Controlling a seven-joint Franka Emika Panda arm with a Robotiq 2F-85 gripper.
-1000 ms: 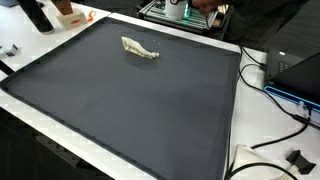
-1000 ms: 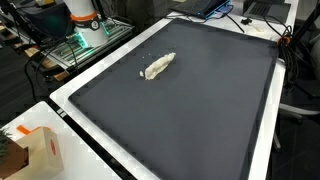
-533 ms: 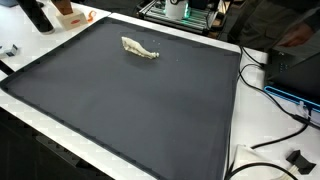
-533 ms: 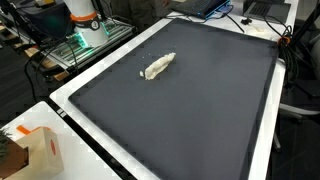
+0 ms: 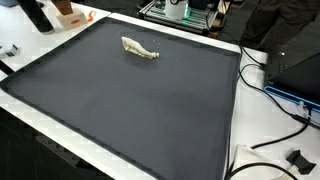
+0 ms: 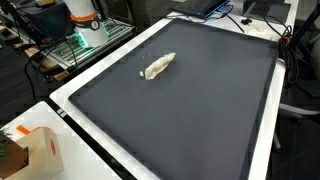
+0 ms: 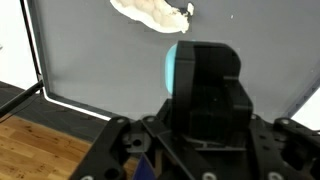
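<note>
A lumpy beige piece of dough or clay lies on a large dark grey mat toward one side; both also show in an exterior view, piece and mat. In the wrist view the piece is at the top edge, on the mat. The gripper shows only as a black body with a cyan object behind it, well back from the piece. Its fingers are hidden, and the cyan object is seen in it. The gripper does not appear in either exterior view.
The mat lies on a white table. A small cardboard box stands at one corner. Black cables and a laptop lie past the mat's edge. The robot base stands beside the table. A wooden board shows below.
</note>
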